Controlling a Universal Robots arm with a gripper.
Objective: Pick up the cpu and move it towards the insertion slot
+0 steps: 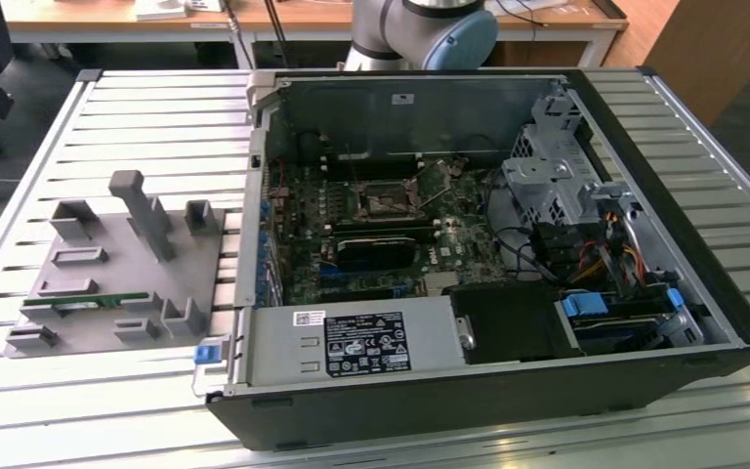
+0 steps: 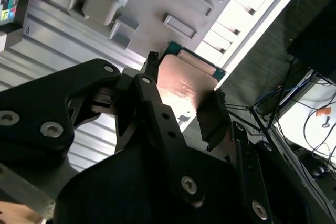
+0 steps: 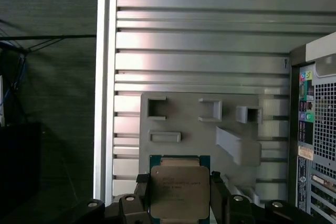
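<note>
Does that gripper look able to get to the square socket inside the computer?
Probably yes: the gripper holds the cpu, the computer case lies open, and nothing stands over the insertion slot.

The exterior view looks down from high onto the tabletop (image 1: 114, 107) and open computer case (image 1: 479, 410). Both wrist views sit close behind the tool (image 3: 178, 187) (image 2: 185, 80), sharing the clamped cpu (image 3: 179, 195) (image 2: 186, 74) and holder plate (image 3: 194, 129) (image 2: 152, 3); the first faces straight down, the second obliquely.

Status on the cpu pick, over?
Gripper shut on cpu, held at two opposite edges. Cpu over gray fixture plate. Insertion slot inside the case, looks unobstructed.
</note>
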